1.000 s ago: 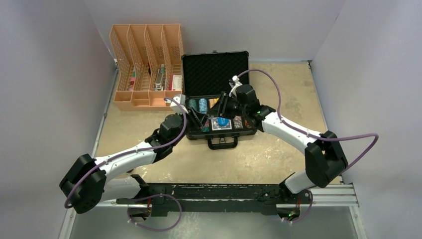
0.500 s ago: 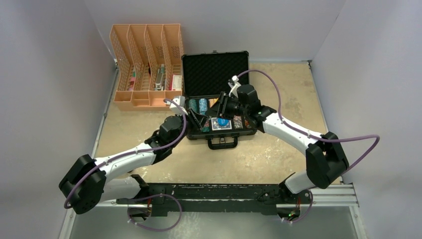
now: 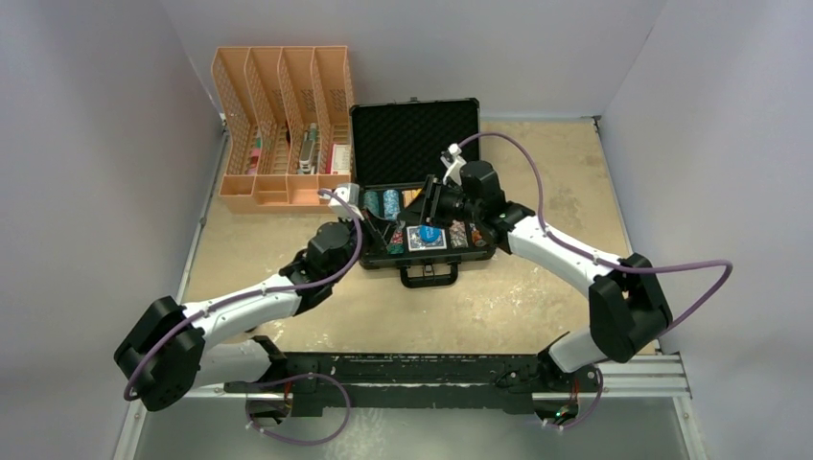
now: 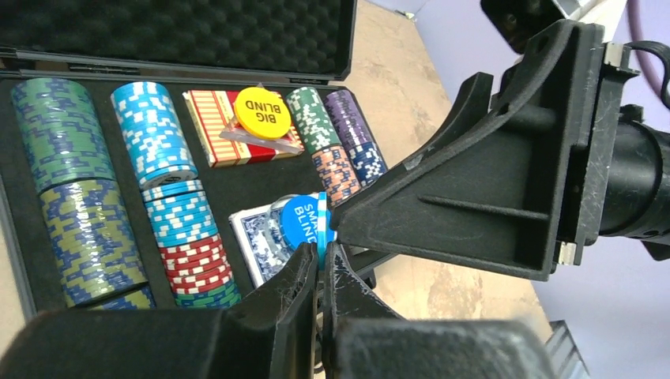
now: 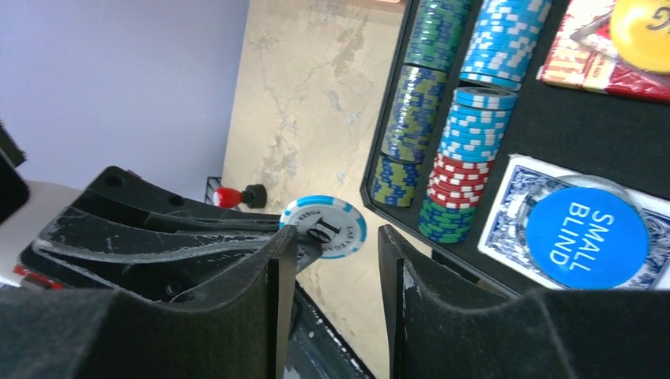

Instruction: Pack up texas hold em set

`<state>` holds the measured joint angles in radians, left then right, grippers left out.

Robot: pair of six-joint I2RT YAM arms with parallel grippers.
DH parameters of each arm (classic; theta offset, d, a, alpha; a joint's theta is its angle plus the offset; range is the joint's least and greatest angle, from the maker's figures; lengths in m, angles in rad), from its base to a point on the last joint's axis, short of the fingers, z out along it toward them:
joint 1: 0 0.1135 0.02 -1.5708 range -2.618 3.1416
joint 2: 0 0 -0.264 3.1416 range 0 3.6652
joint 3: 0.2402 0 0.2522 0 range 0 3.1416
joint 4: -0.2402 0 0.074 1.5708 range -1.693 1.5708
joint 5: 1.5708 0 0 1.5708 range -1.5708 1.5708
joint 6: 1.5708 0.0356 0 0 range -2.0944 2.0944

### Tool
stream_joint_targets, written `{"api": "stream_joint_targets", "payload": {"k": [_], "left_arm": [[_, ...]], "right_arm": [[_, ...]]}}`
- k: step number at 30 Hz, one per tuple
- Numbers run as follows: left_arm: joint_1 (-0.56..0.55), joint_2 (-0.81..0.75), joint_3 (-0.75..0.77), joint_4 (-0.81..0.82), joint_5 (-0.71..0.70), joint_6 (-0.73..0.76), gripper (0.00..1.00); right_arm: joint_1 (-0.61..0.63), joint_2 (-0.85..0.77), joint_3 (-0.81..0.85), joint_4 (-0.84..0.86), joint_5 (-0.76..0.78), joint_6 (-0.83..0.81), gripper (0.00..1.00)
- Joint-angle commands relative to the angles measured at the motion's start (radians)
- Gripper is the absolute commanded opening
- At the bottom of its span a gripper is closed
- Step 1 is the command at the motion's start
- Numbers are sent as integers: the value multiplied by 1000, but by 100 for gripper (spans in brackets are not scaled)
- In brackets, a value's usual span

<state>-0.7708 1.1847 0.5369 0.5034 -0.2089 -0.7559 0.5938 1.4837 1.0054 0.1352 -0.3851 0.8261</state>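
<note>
Standing on edge: pinched poker chip [image 5: 324, 227]

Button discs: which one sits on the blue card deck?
The blue SMALL BLIND disc; the yellow BIG BLIND disc sits on the red deck.

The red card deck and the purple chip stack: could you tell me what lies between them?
A green-and-white poker chip stack lies there, seen in the left wrist view.

Left arm [image 3: 244, 305] and right arm [image 3: 556, 251] angle inward, tips close together. Left gripper [image 4: 322, 260] pinches a chip [image 5: 324, 225]. Right gripper [image 5: 332, 241] has jaws parted, gripping nothing.
</note>
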Motion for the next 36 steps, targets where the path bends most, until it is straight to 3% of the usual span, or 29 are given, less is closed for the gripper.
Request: {"api": "stream_joint_targets", "payload": {"k": [1, 5, 10, 14, 21, 27, 36], "left_arm": [[4, 3, 98, -60, -11, 167, 0], [15, 71, 298, -415, -24, 332, 0], [52, 129, 446, -629, 32, 588, 0], [102, 169, 532, -732, 233, 888, 0], [142, 427, 854, -1072, 406, 1255, 0], [167, 598, 1036, -1205, 412, 1355, 0], [167, 675, 1081, -1235, 427, 1376, 0]], "right_arm": [[-34, -7, 53, 4, -3, -101, 51], [-105, -42, 81, 21, 81, -182, 66], [-235, -83, 30, 41, 107, -165, 66], [-301, -160, -91, 83, 104, -133, 65], [-340, -253, -230, 107, 69, -95, 64], [-341, -314, -270, 92, 37, -93, 62], [-342, -343, -265, 63, 48, -106, 62]]}}
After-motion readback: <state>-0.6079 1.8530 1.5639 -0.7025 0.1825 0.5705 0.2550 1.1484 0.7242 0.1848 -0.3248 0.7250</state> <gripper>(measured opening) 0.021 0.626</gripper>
